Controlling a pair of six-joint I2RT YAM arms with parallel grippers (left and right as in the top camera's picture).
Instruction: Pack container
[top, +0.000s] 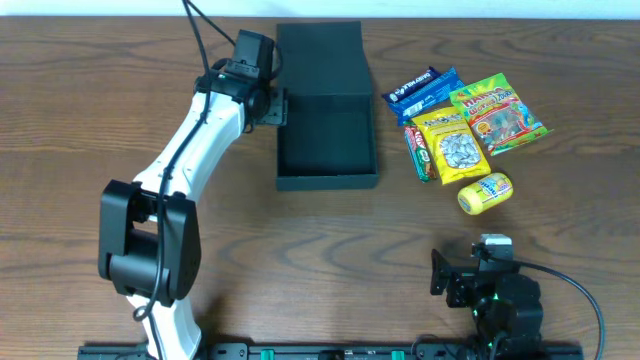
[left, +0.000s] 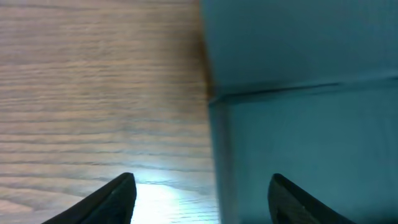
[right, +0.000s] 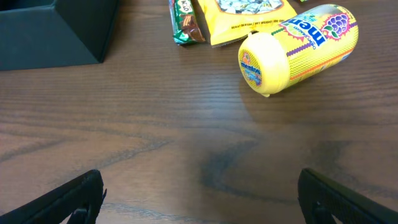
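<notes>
Nearest the front edge of the tabletop (top: 300, 270), toward its right corner, the right fingers (right: 74, 199) were spread wide and low over bare wood, gripping nothing. Just beyond them a yellow Mentos bottle (right: 298, 46) lay on its side. Past it, in the right half, sat a loose cluster of a yellow seed packet (top: 450, 145), a slim green bar (top: 417, 153), a blue wrapper (top: 425, 92) and a green-and-yellow candy bag (top: 497, 115), some overlapping. The container (top: 327, 181) stood a little left of them, at mid-width and toward the far edge. It was empty, with its lid (top: 320, 55) folded back flat on the far side. At its left wall, near the fold, the left fingers (left: 118, 199) were parted with that wall between them. They were not clamped, and whether they touched the card could not be told. Packing looked not yet begun, and the step in hand seemed to be steadying the box. Next, the left fingers would likely need to turn and shift the box by its left wall while the right stayed still. The tabletop was brown wood-grain, matte with one glare patch. Of the room only a pale strip beyond the far edge showed.
</notes>
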